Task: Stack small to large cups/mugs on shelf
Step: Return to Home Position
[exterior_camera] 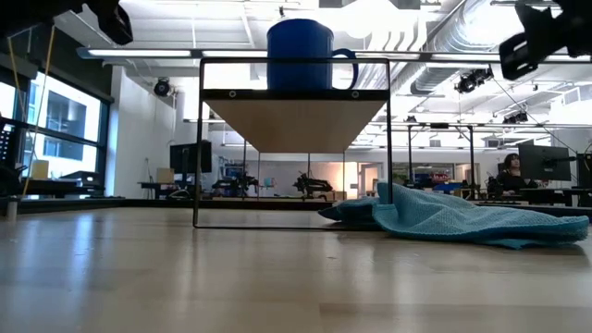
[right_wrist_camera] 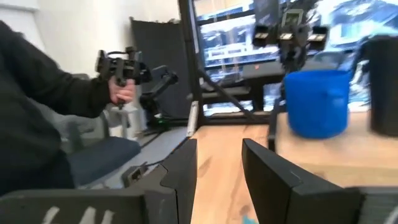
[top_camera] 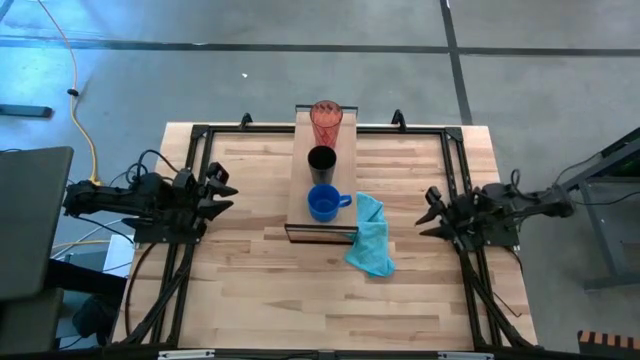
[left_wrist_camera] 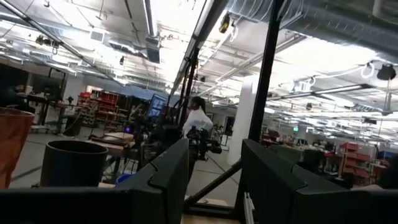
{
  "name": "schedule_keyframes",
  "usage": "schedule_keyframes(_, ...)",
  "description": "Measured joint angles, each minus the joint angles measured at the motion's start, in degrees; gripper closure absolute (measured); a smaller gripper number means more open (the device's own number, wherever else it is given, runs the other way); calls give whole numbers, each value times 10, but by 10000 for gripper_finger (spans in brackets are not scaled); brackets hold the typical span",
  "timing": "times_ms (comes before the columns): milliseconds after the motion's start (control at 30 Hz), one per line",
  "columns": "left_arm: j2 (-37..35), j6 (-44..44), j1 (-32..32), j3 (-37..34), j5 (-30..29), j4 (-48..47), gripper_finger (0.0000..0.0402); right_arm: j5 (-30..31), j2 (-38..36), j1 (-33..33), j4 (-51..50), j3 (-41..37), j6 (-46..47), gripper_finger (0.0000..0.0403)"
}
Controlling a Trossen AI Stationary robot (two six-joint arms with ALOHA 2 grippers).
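- The light-blue cloth (top_camera: 372, 238) is lying crumpled on the wooden table (top_camera: 250, 290). It is sitting just beside the near end of the shelf (top_camera: 298, 180), on the right arm's side, and its edge is reaching the shelf's black frame.
- The left gripper (top_camera: 228, 192) is hanging well apart from the shelf on its left side, level with the near half. Its fingers are standing spread apart and holding nothing.
- The right gripper (top_camera: 426, 212) is waiting well apart from the shelf on the opposite side, past the cloth. Its fingers are likewise parted and empty.
- The blue mug (top_camera: 321, 203) is standing upright at the near end of the shelf, with its handle pointing toward the right arm's side.
- The black cup (top_camera: 322, 160) is standing upright at the middle of the shelf, just behind the mug and apart from it.
- The red tumbler (top_camera: 326, 120) is standing upright at the far end of the shelf, close behind the black cup; whether they are touching cannot be told.
- Off the table, beyond its near edge, a person in a dark sleeve (right_wrist_camera: 43, 106) is gripping a black handle.
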Motion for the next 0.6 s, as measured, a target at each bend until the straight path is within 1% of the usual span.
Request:
schedule_keyframes(133,0,0,0,0,0,-2,263,-69,0,-48,6,-10,24,284)
schedule_keyframes(300,0,-7,0,0,0,-6,263,-122,0,-109,8,2,9,284)
schedule_keyframes(433,0,-15,0,0,3,-27,263,-169,0,-160,-29,1,13,284)
schedule_keyframes(533,0,-15,0,0,-6,-29,263,-175,0,-189,-29,1,2,284)
schedule_keyframes(600,0,-15,0,0,-22,-32,263,-160,0,-204,-30,1,-13,284)
